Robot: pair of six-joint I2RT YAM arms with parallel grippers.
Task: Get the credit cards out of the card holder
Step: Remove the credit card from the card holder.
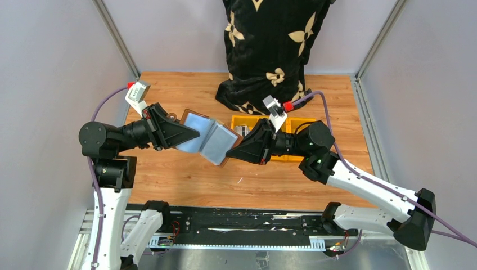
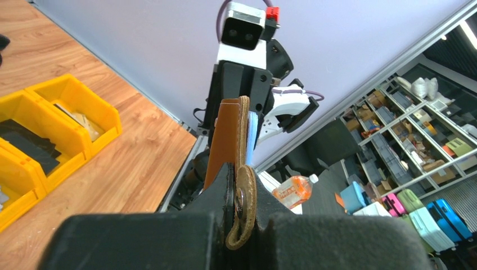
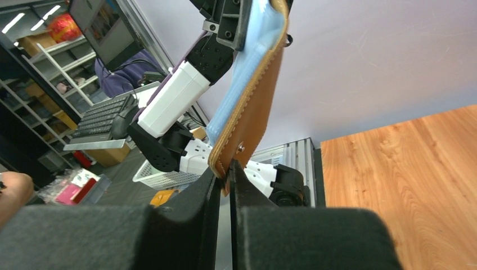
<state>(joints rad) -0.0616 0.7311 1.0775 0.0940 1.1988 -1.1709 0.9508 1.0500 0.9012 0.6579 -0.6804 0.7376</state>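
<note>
Left fingers (image 2: 214, 197) clamped one edge of the brown card holder (image 1: 207, 138) and right fingers (image 3: 191, 197) pinched the opposite edge, seemingly to spread it open and bare its pockets; it hung above the desk (image 1: 180, 180), just left of the yellow bins (image 1: 247, 118). No cards could be made out inside, and no brand or writing was legible.
</note>
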